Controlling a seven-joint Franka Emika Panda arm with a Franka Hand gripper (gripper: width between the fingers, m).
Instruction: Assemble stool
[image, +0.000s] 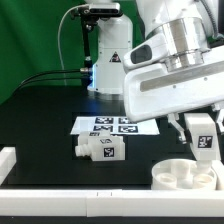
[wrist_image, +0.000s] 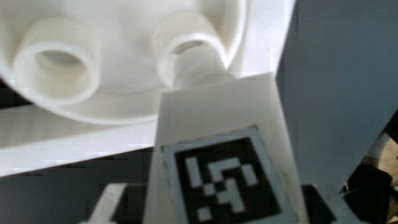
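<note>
My gripper (image: 203, 128) is shut on a white stool leg (image: 204, 140) with a black-and-white tag, held upright just above the round white seat (image: 182, 176) at the exterior view's front right. In the wrist view the leg (wrist_image: 217, 150) fills the middle, its peg end reaching one of the seat's sockets; the seat (wrist_image: 107, 60) shows two round holes. Whether the peg is inside the socket is hidden. Another white leg (image: 101, 150) lies on its side on the black table, to the exterior view's left of the seat.
The marker board (image: 114, 126) lies flat behind the lying leg. A white border rail (image: 60, 198) runs along the front edge and the exterior view's left side. The arm's white base (image: 110, 55) stands at the back.
</note>
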